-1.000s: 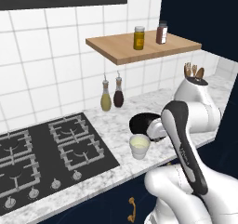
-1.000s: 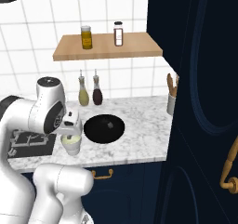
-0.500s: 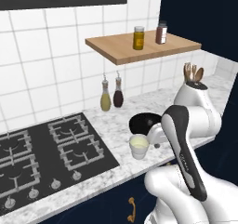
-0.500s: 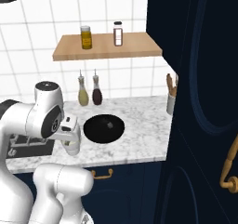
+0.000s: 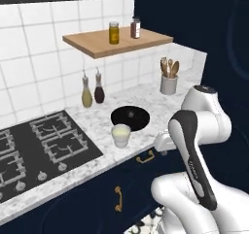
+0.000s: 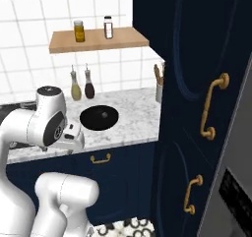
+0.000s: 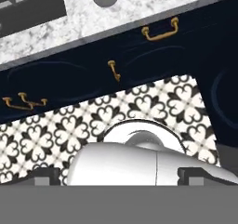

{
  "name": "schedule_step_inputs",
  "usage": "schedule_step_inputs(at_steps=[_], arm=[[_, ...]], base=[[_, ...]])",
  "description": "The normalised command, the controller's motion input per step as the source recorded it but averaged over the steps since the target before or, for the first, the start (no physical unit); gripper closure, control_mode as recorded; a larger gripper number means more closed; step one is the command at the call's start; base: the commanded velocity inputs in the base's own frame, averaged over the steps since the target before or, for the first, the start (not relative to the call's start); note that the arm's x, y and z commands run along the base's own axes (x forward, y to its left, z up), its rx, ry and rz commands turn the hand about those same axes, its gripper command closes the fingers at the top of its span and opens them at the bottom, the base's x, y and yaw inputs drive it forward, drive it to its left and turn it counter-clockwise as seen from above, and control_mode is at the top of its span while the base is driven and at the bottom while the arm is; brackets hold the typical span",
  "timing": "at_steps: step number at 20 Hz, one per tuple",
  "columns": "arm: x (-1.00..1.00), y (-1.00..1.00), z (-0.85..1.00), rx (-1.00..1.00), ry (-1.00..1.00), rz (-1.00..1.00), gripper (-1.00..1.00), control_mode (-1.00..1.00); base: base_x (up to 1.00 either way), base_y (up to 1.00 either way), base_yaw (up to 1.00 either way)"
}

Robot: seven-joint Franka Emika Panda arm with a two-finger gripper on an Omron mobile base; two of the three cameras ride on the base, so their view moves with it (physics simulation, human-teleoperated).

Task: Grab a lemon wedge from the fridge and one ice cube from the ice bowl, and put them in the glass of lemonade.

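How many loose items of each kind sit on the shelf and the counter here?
Jars on the shelf: 2
Bottles by the wall: 2
Black bowl: 1
Glass of lemonade: 1
Utensil pot: 1
Total: 7

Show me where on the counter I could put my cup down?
Bare marble lies between the black bowl and the grey utensil pot, and behind the bowl toward the two bottles. It's crowded at the front edge: the glass of lemonade sits close by the bowl and the stove.
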Motion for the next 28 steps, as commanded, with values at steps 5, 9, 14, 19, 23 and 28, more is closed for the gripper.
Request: schedule_step_inputs(at_steps=[5,9,14,19,23,28], arm=[[0.0,0.0,0.0,0.0,0.0,0.0,-1.0,1.0],[0.0,0.0,0.0,0.0,0.0,0.0,-1.0,1.0],[0.0,0.0,0.0,0.0,0.0,0.0,-1.0,1.0],[0.0,0.0,0.0,0.0,0.0,0.0,-1.0,1.0],[0.0,0.0,0.0,0.0,0.0,0.0,-1.0,1.0],[0.0,0.0,0.0,0.0,0.0,0.0,-1.0,1.0]], base=[[-0.58,0.1,-0.81],[-0.31,0.19,-0.88],[-0.52,0.02,-0.78],[-0.24,-0.04,-0.8],[0.0,-0.1,-0.88],[0.16,-0.37,-0.41]])
